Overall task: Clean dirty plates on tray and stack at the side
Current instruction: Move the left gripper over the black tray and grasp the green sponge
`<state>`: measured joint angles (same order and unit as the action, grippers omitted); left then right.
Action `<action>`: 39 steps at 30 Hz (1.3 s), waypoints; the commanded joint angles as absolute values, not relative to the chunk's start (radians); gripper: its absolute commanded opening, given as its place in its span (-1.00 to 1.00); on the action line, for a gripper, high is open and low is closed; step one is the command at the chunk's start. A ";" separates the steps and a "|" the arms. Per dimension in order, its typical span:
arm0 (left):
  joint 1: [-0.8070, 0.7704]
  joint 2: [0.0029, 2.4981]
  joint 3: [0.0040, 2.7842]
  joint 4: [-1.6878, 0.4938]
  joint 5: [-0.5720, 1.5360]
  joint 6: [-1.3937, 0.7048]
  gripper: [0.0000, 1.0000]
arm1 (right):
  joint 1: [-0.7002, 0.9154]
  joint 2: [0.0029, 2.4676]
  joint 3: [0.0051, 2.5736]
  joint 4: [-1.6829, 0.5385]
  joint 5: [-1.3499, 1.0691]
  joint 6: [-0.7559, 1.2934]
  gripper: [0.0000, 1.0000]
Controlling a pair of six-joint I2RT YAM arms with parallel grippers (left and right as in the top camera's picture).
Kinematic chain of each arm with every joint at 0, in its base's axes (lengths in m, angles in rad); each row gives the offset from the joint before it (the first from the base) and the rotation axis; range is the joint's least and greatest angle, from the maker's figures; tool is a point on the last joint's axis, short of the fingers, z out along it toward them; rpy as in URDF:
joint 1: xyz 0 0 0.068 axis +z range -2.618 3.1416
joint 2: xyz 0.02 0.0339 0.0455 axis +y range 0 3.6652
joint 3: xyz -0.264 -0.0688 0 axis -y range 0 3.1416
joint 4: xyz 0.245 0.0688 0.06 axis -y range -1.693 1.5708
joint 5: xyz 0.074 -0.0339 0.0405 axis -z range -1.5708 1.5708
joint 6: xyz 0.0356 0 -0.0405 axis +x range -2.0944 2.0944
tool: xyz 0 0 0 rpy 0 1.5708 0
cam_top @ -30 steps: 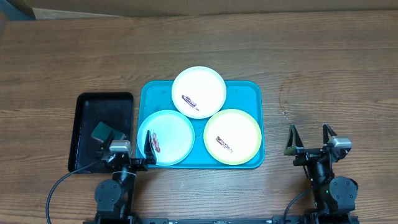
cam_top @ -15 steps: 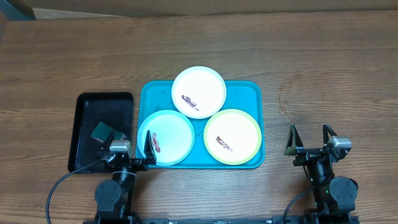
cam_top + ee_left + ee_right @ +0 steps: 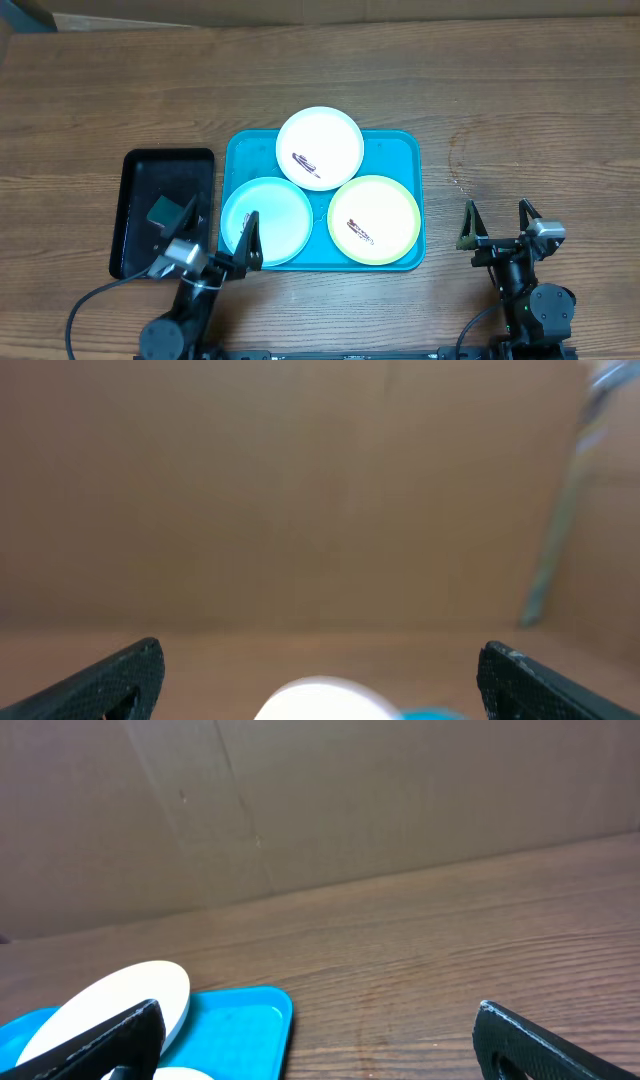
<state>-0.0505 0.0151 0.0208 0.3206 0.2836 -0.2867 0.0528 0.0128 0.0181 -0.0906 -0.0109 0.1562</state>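
Observation:
The turquoise tray lies mid-table and holds three plates. The white plate is at the back, the light blue plate front left, the yellow-green plate front right. The white and yellow-green plates show brown-red smears. My left gripper is open, tilted, over the light blue plate's front left edge. My right gripper is open and empty, right of the tray. The left wrist view shows a blurred white plate. The right wrist view shows the white plate and the tray's corner.
A smaller black tray lies left of the turquoise tray, with a dark green sponge-like block in it. Bare wooden table lies to the right and behind. A cardboard wall stands at the back.
My left arm has swung and tilted to the right; its right finger now lies over the light blue plate and hides its smear. The right arm has not moved.

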 commanded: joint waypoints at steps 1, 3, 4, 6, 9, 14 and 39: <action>-0.052 0.010 0.121 0.274 0.318 -0.254 1.00 | 0.052 0.004 0.008 -0.084 -0.001 0.152 1.00; -0.052 0.041 0.239 0.094 0.219 -0.113 0.99 | 0.052 0.004 0.008 -0.084 -0.001 0.152 1.00; -0.052 0.068 0.298 -0.002 0.156 -0.060 0.99 | 0.052 0.004 0.008 -0.084 -0.001 0.152 1.00; -0.052 0.155 0.431 -0.216 -0.024 -0.026 1.00 | 0.052 0.004 0.008 -0.084 -0.001 0.152 1.00; -0.052 0.332 0.614 -0.465 -0.208 -0.038 1.00 | 0.052 0.004 0.008 -0.084 -0.001 0.152 1.00; -0.052 0.644 0.855 -0.708 -0.247 -0.037 1.00 | 0.052 0.004 0.008 -0.084 -0.001 0.152 1.00; 0.365 1.452 0.954 -0.776 0.011 -0.319 1.00 | 0.052 0.004 0.008 -0.084 -0.001 0.152 1.00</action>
<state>0.3279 1.4151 0.9360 -0.7837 -0.1226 -0.2943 0.0528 0.0128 0.0181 -0.0902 -0.0105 0.1562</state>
